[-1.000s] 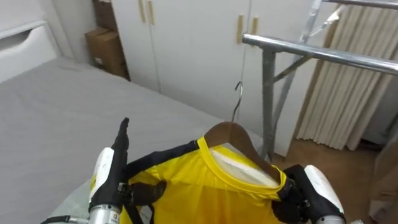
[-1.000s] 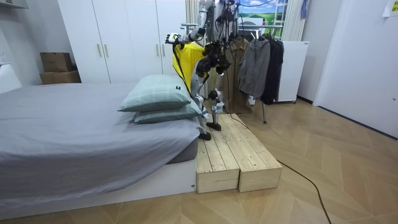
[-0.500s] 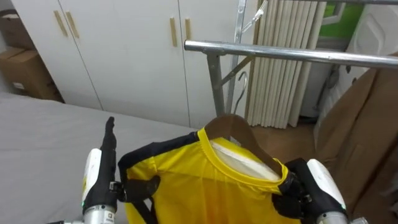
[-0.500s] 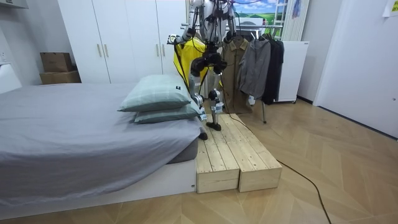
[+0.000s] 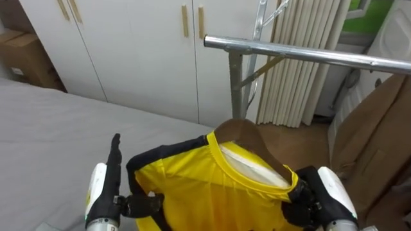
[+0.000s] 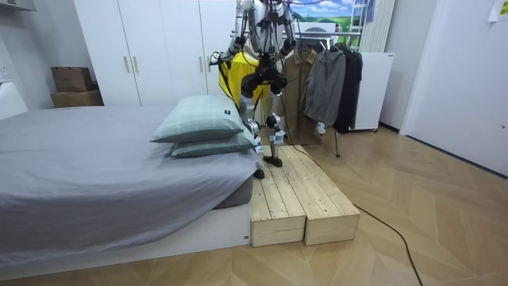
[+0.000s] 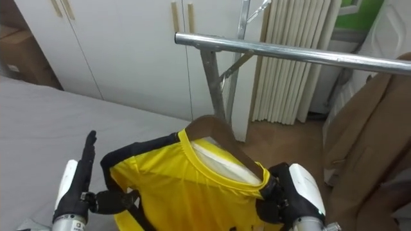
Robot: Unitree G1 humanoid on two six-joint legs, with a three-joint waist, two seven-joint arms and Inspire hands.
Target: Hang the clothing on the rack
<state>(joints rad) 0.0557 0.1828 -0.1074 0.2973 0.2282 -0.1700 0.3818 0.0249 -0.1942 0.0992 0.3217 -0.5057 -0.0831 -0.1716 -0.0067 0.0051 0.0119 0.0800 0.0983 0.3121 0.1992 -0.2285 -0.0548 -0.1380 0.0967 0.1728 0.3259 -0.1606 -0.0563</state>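
Note:
A yellow shirt with dark trim hangs on a brown wooden hanger, held up in front of me just below a metal clothes rail. My left hand is at the shirt's left shoulder, its thumb resting beside the dark sleeve edge while one finger points straight up. At the other shoulder, my right hand has its dark fingers curled on the hanger's end. The hanger's hook is lost against the rail's upright post. In the room view I stand on a wooden platform with the shirt raised.
A brown coat hangs on the rail at the right. White wardrobe doors and pleated curtains stand behind, with a cardboard box at far left. The grey bed lies to my left, with pillows.
My view has swung from the bed toward the rail, and in the room view I have turned to face the rack. My right hand has kept hold of the shirt and hanger.

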